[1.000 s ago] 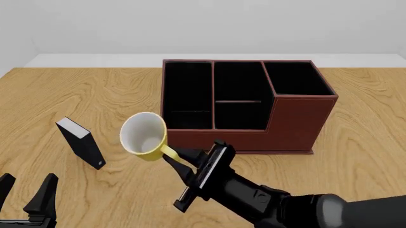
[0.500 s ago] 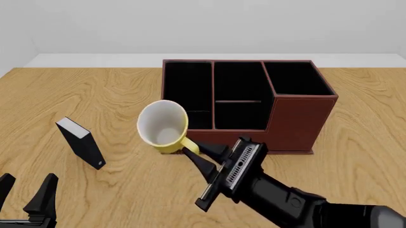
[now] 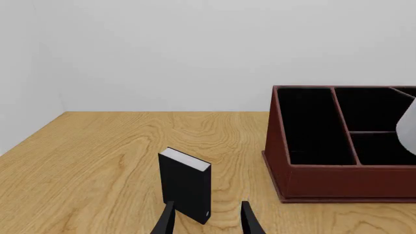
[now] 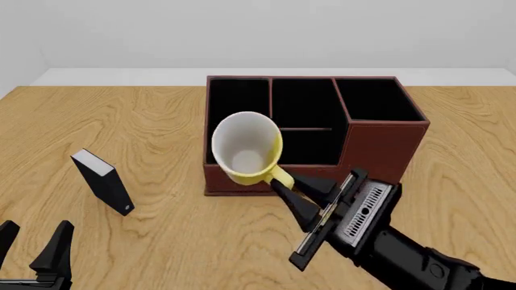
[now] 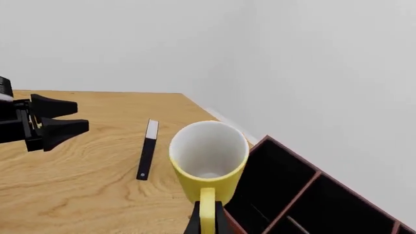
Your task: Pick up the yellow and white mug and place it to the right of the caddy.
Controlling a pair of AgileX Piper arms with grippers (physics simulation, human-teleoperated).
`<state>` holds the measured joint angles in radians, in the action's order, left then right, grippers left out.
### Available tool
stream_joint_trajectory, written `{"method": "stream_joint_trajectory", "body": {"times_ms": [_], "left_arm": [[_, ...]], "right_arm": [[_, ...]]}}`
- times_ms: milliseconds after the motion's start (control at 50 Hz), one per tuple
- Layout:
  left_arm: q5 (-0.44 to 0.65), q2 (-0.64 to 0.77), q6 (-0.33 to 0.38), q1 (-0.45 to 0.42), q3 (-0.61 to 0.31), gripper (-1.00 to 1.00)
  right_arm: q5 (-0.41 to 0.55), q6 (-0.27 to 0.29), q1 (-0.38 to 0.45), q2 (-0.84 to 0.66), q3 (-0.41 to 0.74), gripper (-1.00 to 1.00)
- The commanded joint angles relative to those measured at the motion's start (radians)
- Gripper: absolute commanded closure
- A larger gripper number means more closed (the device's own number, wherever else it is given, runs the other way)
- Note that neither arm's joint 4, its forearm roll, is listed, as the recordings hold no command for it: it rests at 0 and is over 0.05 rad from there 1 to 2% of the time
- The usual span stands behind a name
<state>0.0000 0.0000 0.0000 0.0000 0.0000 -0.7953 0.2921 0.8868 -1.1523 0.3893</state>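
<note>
Yellow and white mug pinched by handle in right gripper, held aloft just beyond fingertips, over caddy front wall, prob. for clearance en route to right side; left gripper idle, fingers apart, empty.

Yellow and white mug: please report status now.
Right gripper shut on mug handle, airborne. Left gripper open, idle. Caddy is the mug's goal.
</note>
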Motion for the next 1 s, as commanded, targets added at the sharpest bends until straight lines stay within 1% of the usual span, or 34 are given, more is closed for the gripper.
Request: {"method": "stream_joint_trajectory", "body": {"times_ms": [20,120,300,800,940,1000], "left_arm": [[0.000,0.000,0.000,0.000,0.000,-1.00],[0.000,0.000,0.000,0.000,0.000,-1.00],[0.000,0.000,0.000,0.000,0.000,-1.00],[0.000,0.000,0.000,0.000,0.000,-1.00],[0.000,0.000,0.000,0.000,0.000,-1.00],[0.000,0.000,0.000,0.000,0.000,-1.00]], "right_arm": [[0.050,-0.008,-0.034,0.125,-0.038,1.00],[0.071,-0.009,-0.051,0.163,-0.049,1.00],[0.140,-0.010,-0.073,0.248,-0.046,1.00],[0.227,-0.015,-0.144,0.359,-0.056,1.00],[0.251,-0.001,-0.164,0.387,-0.055,1.00],[0.256,-0.004,-0.174,0.393,-0.057,1.00]]}}
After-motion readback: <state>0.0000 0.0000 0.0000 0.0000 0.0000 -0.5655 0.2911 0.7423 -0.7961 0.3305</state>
